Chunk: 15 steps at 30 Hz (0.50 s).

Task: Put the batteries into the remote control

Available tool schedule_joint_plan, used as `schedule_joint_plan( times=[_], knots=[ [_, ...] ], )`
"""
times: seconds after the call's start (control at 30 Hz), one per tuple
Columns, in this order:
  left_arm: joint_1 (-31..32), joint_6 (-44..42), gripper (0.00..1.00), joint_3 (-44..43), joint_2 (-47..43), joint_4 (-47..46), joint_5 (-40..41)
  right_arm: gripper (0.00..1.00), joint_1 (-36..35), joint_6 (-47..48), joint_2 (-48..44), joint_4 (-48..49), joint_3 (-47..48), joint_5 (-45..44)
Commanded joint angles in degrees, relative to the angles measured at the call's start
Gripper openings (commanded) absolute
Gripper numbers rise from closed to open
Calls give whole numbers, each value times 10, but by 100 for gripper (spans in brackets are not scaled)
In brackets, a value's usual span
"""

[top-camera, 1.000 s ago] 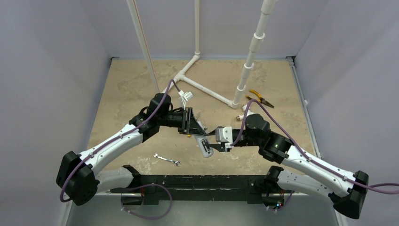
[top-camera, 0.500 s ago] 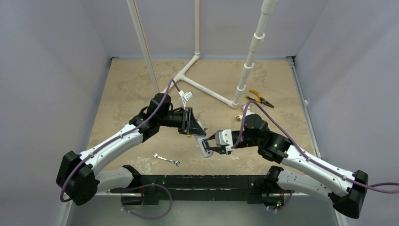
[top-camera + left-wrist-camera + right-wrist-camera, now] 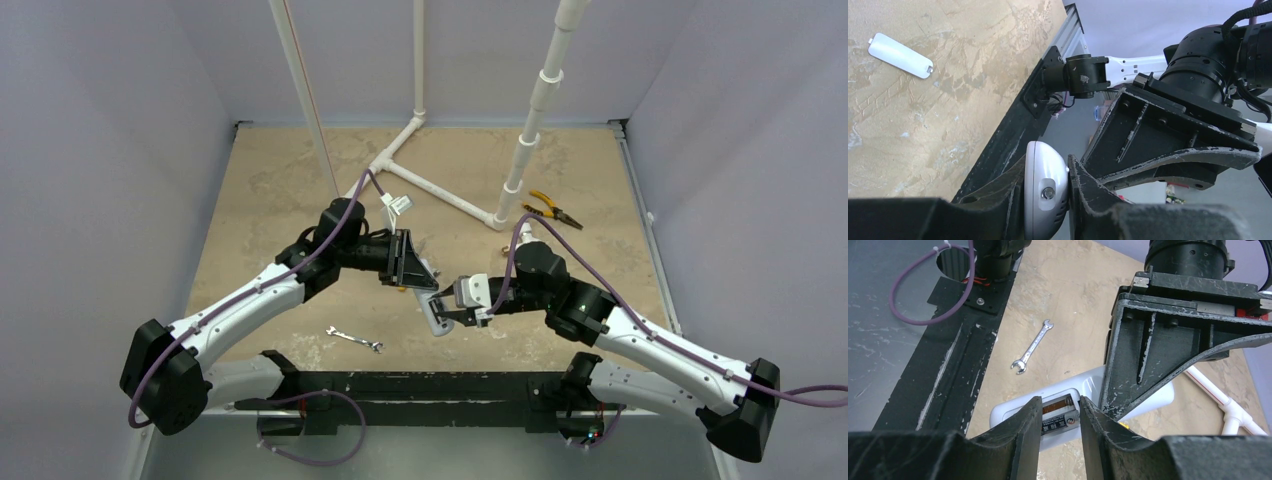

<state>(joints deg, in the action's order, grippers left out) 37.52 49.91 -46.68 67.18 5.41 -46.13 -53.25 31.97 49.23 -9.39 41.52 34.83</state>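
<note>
My left gripper is shut on the white remote control and holds it above the table with its back up. In the left wrist view the remote's rounded end is clamped between the fingers of the left gripper. In the right wrist view the remote's battery compartment is open, with one black battery and a second battery lying in it. My right gripper hovers right over the compartment, its fingers slightly apart and holding nothing. It also shows in the top view.
The white battery cover lies loose on the table. A small wrench lies near the front rail, also in the right wrist view. Yellow-handled pliers and white PVC pipes stand at the back.
My right gripper has barely moved and is still at the remote's open compartment. My left arm has held the remote still.
</note>
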Motion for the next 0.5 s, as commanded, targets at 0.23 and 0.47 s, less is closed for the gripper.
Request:
schedule_joint_plan(
  times=[0.23, 0.47],
  knots=[
    [2, -10, 0, -13, 5, -21, -16, 34, 0, 5, -6, 33, -9, -35],
    [2, -10, 0, -13, 7, -22, -15, 25, 0, -8, 1, 19, -4, -47]
  ],
)
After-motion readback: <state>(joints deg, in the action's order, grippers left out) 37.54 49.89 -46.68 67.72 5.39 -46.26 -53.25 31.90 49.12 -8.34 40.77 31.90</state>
